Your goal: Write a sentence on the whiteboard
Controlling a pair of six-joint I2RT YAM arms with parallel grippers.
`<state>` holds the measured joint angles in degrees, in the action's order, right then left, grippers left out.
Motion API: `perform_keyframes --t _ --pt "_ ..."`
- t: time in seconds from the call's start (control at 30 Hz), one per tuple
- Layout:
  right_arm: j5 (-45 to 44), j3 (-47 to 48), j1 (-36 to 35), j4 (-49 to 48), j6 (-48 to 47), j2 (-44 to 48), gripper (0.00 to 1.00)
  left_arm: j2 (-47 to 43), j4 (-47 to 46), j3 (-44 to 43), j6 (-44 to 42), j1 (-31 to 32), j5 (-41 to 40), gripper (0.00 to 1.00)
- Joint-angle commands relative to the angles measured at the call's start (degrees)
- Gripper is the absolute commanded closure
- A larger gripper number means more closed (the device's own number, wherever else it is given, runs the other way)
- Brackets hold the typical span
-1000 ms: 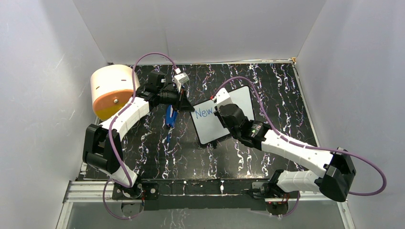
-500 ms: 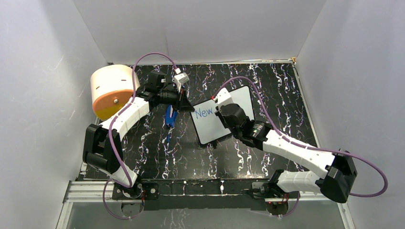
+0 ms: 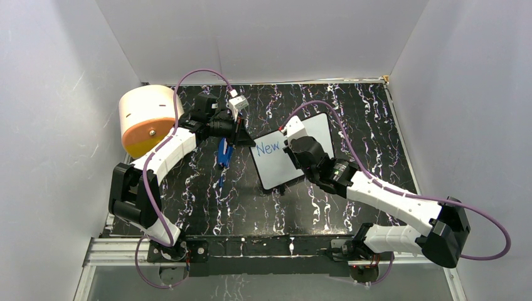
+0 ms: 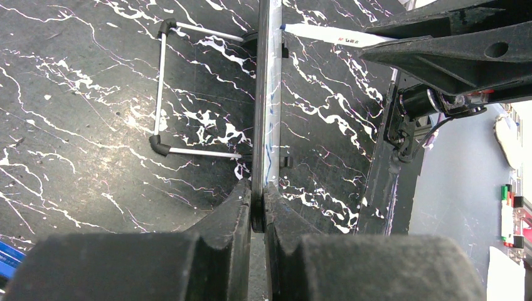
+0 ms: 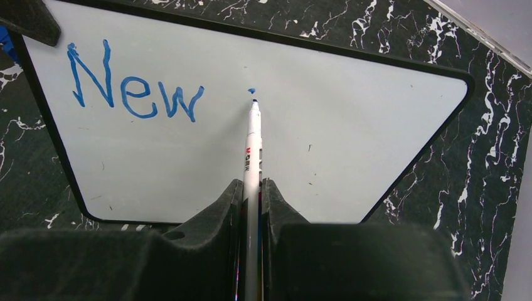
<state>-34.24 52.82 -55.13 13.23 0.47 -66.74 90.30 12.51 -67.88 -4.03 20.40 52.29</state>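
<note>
The whiteboard (image 3: 276,166) lies mid-table, white with a thin black frame (image 5: 37,119). The blue sentence reads "New" (image 3: 268,148), also clear in the right wrist view (image 5: 135,94), with a small blue dot (image 5: 251,91) after it. My right gripper (image 5: 253,188) is shut on a white marker (image 5: 252,150) whose blue tip is held slightly off the board, just below the dot. It hovers over the board in the top view (image 3: 300,145). My left gripper (image 4: 258,199) is shut on the whiteboard's edge (image 4: 268,113), seen edge-on, at the board's upper left corner (image 3: 246,143).
An orange cylinder (image 3: 147,119) lies on its side at the back left. A blue object (image 3: 223,153) lies left of the board. A wire stand (image 4: 164,88) shows behind the board in the left wrist view. White walls close in three sides.
My right arm has shifted slightly to the right over the board. The left arm and the board have not moved.
</note>
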Motion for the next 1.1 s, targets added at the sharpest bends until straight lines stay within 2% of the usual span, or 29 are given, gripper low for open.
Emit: perform_keyframes --t 0.0,0.6,1.07 --pt "-0.1 0.9 0.2 -3.1 0.5 0.1 1.00 0.4 2.5 -0.3 -2.1 0.4 -0.5 1.00" --pt "0.0 1.2 0.5 -3.7 0.2 -1.7 1.00 0.3 2.5 -0.3 -2.1 0.4 -0.3 1.00" --pt "2.0 2.1 0.5 3.0 3.1 -2.7 1.00 0.1 2.6 -0.3 -2.2 0.4 -0.5 1.00"
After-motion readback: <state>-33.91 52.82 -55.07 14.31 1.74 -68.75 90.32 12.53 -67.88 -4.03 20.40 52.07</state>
